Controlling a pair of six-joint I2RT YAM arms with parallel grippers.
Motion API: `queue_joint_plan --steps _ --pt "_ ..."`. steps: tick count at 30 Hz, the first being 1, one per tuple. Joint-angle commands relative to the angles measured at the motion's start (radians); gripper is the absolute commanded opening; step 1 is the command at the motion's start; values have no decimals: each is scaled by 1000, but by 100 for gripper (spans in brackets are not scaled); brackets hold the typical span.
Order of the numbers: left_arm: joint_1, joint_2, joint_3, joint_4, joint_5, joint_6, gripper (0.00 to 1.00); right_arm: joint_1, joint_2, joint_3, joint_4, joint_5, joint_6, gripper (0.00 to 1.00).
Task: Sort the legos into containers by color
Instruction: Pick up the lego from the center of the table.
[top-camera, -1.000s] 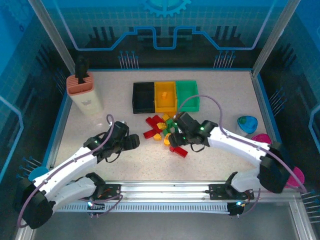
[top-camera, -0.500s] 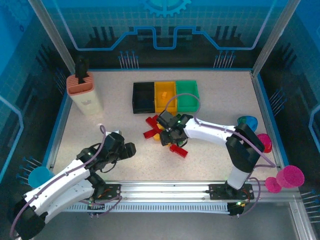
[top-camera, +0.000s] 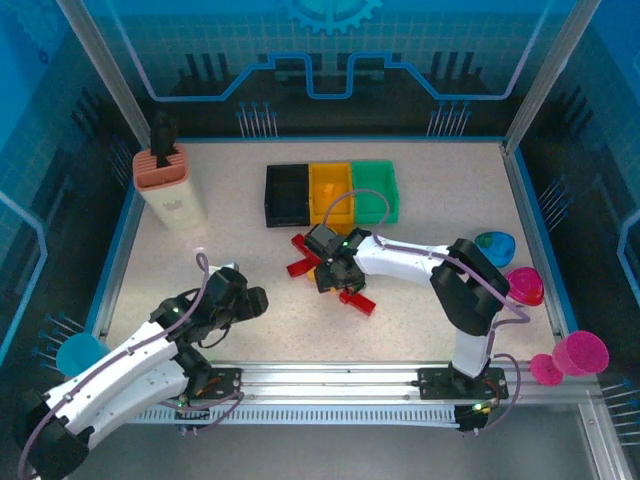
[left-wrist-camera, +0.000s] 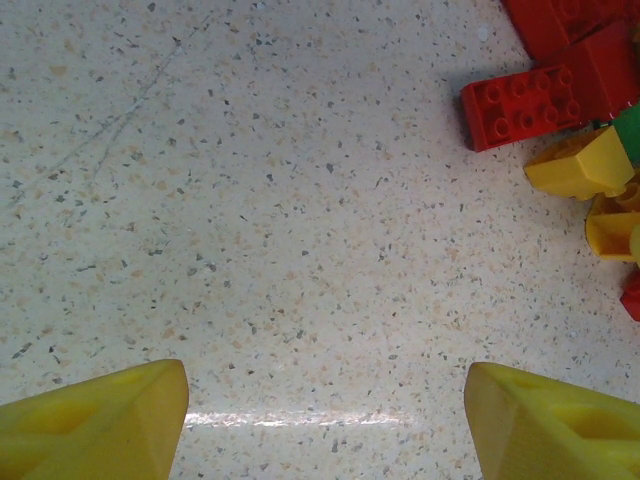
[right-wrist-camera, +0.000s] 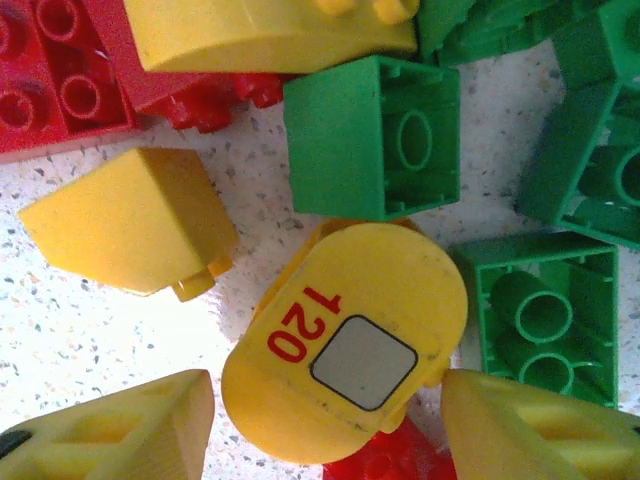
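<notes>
Robot lab / test cell, not a home. Speckled table w/ blue rim sits inside an alu-profile frame. Backdrop panels carry blue grid + gear graphics. Two white arms, left arm & right arm, stand on a metal rail at the near edge, cables exposed. Props: toy bricks, small bins.

Speckled table: three containers at back, legos heaped before them, holder left, cups right

red "120" on rounded yellow lego, printed beside grey square patch on same pc
</notes>
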Motion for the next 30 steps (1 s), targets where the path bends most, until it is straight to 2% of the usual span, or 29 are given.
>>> queue_joint_plan --steps 1,10,20,30 --pt "-5 -16 -10 -34 -23 -1 74 10 48 17 -4 16 32 62" --pt "-6 -21 -18 -26 -23 -5 74 7 92 44 -20 54 52 62" --pt "-5 -17 -7 -9 -32 10 74 21 48 49 -46 88 49 44" --pt "-10 -34 8 6 -37 98 74 2 -76 177 -145 151 -41 38"
